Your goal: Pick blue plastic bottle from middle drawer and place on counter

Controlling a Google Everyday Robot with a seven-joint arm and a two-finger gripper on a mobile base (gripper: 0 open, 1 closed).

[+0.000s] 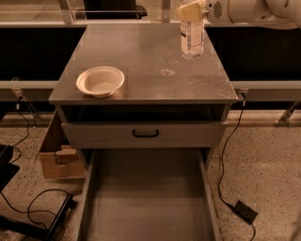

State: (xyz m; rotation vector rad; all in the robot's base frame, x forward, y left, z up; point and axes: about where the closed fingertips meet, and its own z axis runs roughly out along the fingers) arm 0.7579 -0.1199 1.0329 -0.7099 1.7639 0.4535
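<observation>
The blue plastic bottle [192,40], clear with a pale label band, stands upright over the far right part of the counter [141,56]. I cannot tell whether its base touches the counter. My gripper [191,9] comes in from the upper right, and its cream fingers are closed around the bottle's upper part, with the cap out of view. The middle drawer [146,197] is pulled out at the bottom of the view, and its grey floor is bare.
A cream round bowl [100,81] sits on the counter's front left. A pale ring stain [167,72] marks the counter's middle. A shut drawer front with a black handle [146,133] lies above the open drawer. A cardboard box [59,160] and cables lie on the floor left, and a power brick [246,212] on the right.
</observation>
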